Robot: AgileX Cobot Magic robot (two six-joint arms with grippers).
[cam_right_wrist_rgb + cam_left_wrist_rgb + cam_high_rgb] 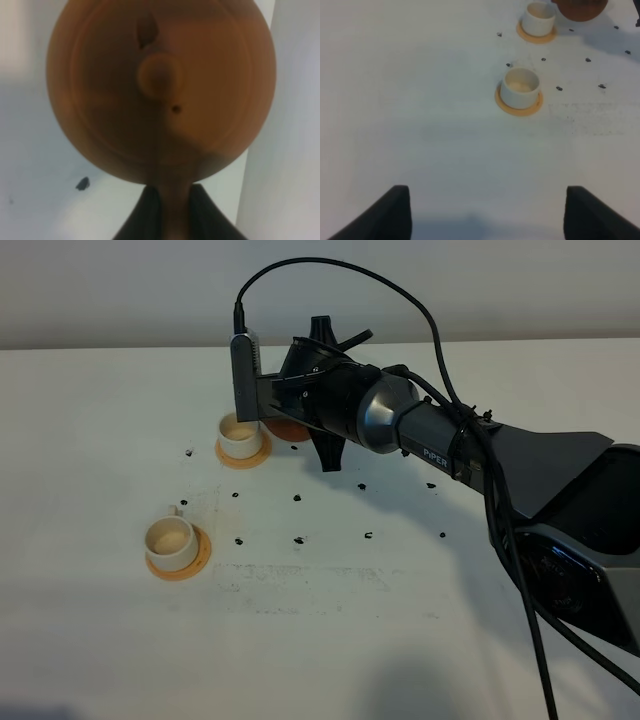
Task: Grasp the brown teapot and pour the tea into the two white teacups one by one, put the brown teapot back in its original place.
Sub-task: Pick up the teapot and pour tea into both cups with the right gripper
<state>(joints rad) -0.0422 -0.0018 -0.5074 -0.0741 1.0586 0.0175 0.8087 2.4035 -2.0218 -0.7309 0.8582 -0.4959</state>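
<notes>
My right gripper [290, 405] is shut on the loop handle of the brown teapot [290, 430], which shows only as a reddish patch under the wrist. It hangs close to the right of the far white teacup [240, 435]. In the right wrist view the teapot's lid and knob [160, 75] fill the picture, with the handle pinched between the dark fingers [150, 215]. The near teacup [170, 538] stands on its orange saucer [200, 555]. The left wrist view shows both teacups [520, 86] [538, 16], the teapot [580, 7], and my left gripper [487, 215] open over bare table. The original place is hidden.
Small black specks [298, 538] lie scattered on the white table [350, 640] around and in front of the cups. The right arm [520, 465] stretches in from the right, its cable looping above it. A pale wall runs along the back.
</notes>
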